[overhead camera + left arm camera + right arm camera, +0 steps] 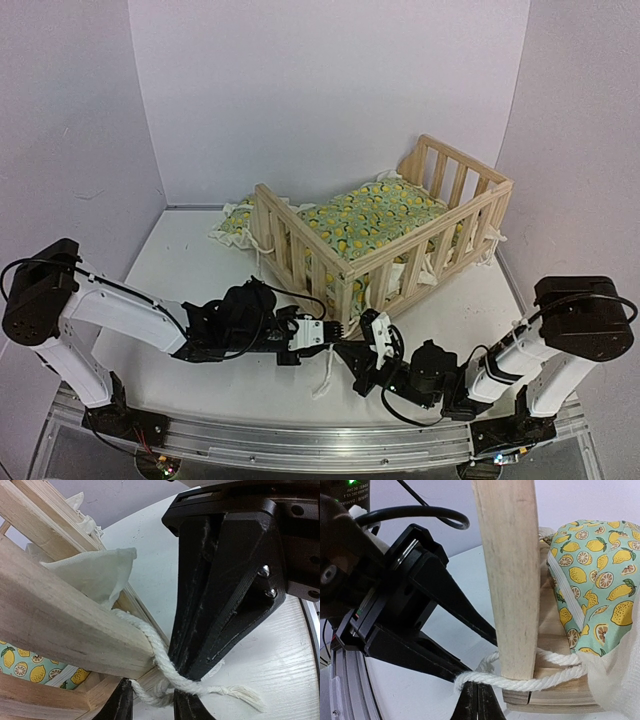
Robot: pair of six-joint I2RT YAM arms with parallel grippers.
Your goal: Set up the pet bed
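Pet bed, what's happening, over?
Right gripper shut on white twisted cord round corner post of pale wooden slatted pet bed. Left gripper open around same cord. Nothing blocking.

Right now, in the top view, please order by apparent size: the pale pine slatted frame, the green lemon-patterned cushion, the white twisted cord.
Largest: pale pine slatted frame.
Then: green lemon-patterned cushion inside it.
Smallest: white twisted cord, a thin strand.

A: Can any text be read?
B: None. Small white lettering (356, 486) is seen on a black housing (340, 510) at the top left of the right wrist view, but it is cut off and too blurred to be made out.
A: Brands or numbers elsewhere?
B: None are seen.
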